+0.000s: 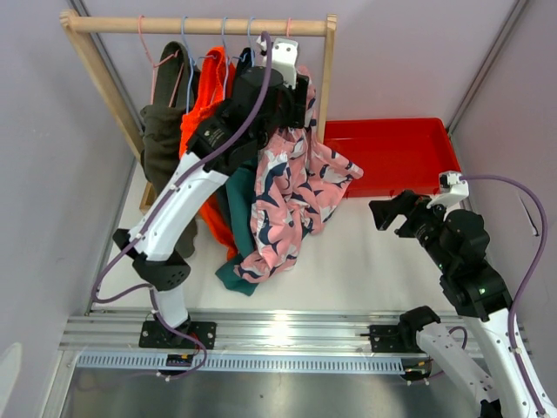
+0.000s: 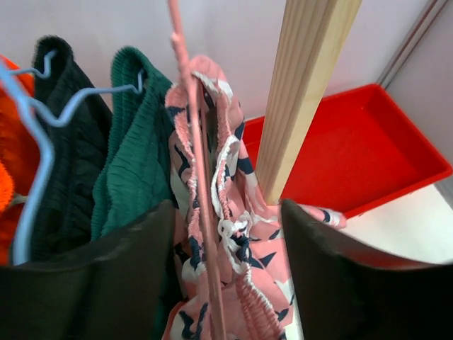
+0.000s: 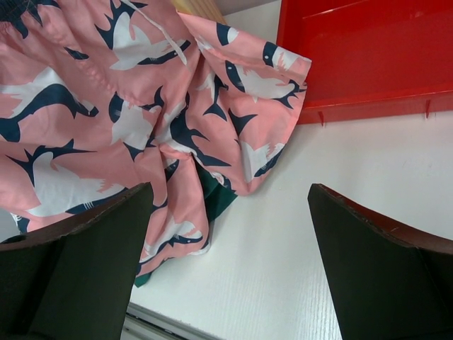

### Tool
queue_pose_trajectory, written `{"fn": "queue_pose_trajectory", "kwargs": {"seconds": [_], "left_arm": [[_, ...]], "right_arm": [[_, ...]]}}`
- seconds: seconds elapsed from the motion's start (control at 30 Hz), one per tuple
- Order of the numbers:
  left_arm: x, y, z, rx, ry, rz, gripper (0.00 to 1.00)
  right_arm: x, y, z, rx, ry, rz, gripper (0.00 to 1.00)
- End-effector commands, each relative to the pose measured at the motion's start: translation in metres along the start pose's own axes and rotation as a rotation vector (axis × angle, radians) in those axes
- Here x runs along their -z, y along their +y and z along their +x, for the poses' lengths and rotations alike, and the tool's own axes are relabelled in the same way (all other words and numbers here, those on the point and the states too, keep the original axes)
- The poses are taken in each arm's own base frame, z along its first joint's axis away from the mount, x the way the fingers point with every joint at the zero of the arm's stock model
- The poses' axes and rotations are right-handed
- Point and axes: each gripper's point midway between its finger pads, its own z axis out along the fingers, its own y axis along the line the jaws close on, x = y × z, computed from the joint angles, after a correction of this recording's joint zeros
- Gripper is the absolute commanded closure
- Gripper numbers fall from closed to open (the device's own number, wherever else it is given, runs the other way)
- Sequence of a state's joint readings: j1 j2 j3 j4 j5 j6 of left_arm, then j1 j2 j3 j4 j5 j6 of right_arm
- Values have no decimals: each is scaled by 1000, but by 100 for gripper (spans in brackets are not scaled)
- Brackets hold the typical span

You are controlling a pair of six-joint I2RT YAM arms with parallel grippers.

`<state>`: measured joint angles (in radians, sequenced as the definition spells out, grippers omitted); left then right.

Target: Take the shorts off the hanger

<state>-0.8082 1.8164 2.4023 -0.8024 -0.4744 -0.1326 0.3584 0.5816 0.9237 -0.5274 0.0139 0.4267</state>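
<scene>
Pink shorts (image 1: 296, 187) with the navy-white print hang last on the wooden rack (image 1: 196, 25), hard against its right post (image 2: 304, 92), and their hem spills onto the table (image 1: 365, 270). Your left gripper (image 2: 226, 204) sits high at that end of the rack's rail, fingers apart, straddling the pink hanger (image 2: 192, 142) and the bunched waistband without pinching either. You have little room there. The rack's right post stands just beside the right finger, and the teal shorts (image 2: 131, 149) crowd the other side. Beyond them the navy pair (image 2: 67, 142), the orange pair (image 1: 207, 96) and the olive pair (image 1: 161, 131) follow toward the rack's left post. Your right gripper (image 3: 228, 191) hovers well right of the rack, fingers spread wide with nothing between them, over the pink hem's edge and bare table. A red tray (image 1: 392, 152) lies right of the rack's right post, its near rim just beside the pink leg.
</scene>
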Motion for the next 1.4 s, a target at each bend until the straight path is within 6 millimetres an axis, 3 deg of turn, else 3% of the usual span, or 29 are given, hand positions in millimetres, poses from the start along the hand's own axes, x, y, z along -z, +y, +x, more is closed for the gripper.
{"fn": "queue_pose_trajectory", "kwargs": {"seconds": [0.0,0.13,0.17,0.2,0.37,0.67,0.73,0.83,0.93,0.97,1.03,1.07,1.1,1.13,1.2,1.23,1.37], "left_arm": [[-10,6,4,9,6,-12,48],[-14,12,6,25,7,-27,72],[-15,13,6,22,6,-32,90],[-14,15,4,23,1,-39,100],[-5,16,-13,25,-42,-22,100],[51,37,-95,31,-260,-20,100],[61,46,-103,28,-282,-40,100],[64,48,-98,21,-264,-42,100],[67,47,-73,8,-180,-22,100],[87,53,-78,21,-194,-14,100],[82,49,-34,-18,-91,10,100],[91,46,-28,-21,-89,39,100],[107,47,-4,-34,-48,73,100],[117,47,1,-33,-44,96,100],[143,41,36,-68,32,153,100],[154,37,43,-79,45,184,100],[208,-6,82,-125,94,423,100]], "right_arm": [[7,6,-13,16,-36,-17,1],[8,4,-11,20,-30,-9,1],[8,4,-11,20,-30,-11,1],[8,3,-10,22,-28,-8,1],[7,4,-9,20,-29,-13,1],[5,5,-10,19,-36,-20,1],[3,5,-9,19,-31,-20,1],[3,5,-9,15,-33,-22,1],[4,7,-11,17,-39,-27,1],[5,7,-13,16,-43,-29,1],[8,10,-18,18,-58,-37,1],[9,16,-17,23,-50,-71,1],[11,19,-19,26,-53,-85,1],[12,22,-20,30,-54,-97,0],[14,29,-25,38,-64,-129,1],[15,31,-29,38,-73,-139,1],[20,51,-47,39,-112,-213,0]]}}
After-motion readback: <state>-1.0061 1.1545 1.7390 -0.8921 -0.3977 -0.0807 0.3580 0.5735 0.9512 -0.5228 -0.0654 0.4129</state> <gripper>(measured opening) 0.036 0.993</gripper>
